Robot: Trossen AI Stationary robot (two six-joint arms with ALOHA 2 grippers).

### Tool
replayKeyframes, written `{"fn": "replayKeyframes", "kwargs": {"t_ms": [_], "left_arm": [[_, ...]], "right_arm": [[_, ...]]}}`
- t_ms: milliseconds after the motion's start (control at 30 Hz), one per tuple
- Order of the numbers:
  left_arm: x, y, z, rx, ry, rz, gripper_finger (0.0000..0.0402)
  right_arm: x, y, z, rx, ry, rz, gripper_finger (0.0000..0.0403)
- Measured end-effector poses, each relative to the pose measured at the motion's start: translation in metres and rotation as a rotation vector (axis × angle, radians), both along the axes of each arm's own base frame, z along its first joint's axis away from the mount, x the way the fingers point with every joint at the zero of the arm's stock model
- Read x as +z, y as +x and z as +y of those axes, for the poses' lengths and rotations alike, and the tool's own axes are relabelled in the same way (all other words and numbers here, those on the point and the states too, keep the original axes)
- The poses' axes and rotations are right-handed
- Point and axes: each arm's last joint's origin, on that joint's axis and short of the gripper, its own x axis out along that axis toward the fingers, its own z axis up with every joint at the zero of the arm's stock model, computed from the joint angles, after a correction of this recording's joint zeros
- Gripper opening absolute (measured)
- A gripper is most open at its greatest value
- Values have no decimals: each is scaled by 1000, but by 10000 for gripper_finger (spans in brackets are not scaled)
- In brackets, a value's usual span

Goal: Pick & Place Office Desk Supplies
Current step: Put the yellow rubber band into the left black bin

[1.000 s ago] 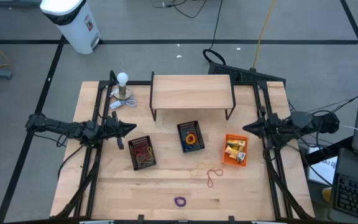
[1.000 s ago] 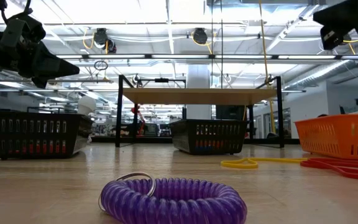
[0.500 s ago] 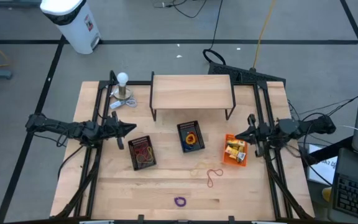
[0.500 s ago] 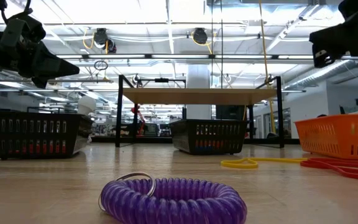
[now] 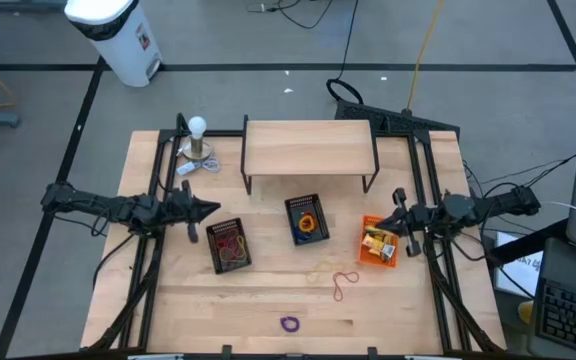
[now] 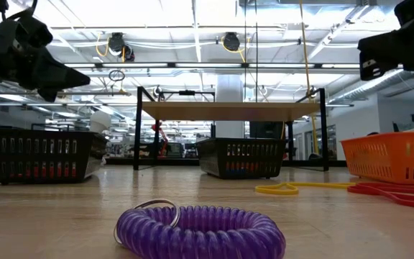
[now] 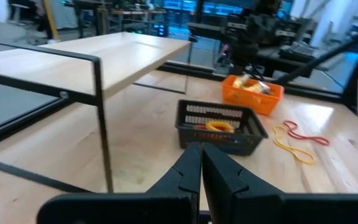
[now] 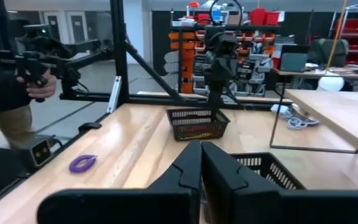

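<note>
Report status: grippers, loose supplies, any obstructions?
Left gripper shut, empty, beside left black basket. Right gripper shut, empty, at orange basket. Purple coil, red band loose. Nothing blocking.

My two arms are dark, nearly black, and so are my left gripper (image 5: 211, 208) and my right gripper (image 5: 395, 216). The table (image 5: 268, 300) under me is pale blond wood, and the small shelf (image 5: 308, 148) has the same light top on thin black legs. Two baskets (image 5: 229, 244) are black mesh; the third basket (image 5: 378, 241) is bright orange, with yellow packets (image 5: 376, 238) inside. On the bare wood lie a purple coil (image 6: 200, 232), a yellow band (image 5: 319, 271) and a red band (image 5: 344, 284).
</note>
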Motion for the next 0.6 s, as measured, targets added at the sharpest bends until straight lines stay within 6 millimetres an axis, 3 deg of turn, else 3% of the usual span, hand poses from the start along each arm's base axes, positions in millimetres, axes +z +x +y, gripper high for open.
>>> {"fn": "replayKeyframes", "kwargs": {"t_ms": [333,467,600], "left_arm": [[0,0,0,-7,-3,3,17],[2,0,2,70,-37,-24,17],[29,2,2,76,-20,-53,17]], "right_arm": [[-1,0,0,-2,-22,5,1],[-1,0,0,-2,-22,5,1],[-1,0,0,-2,-22,5,1]]}}
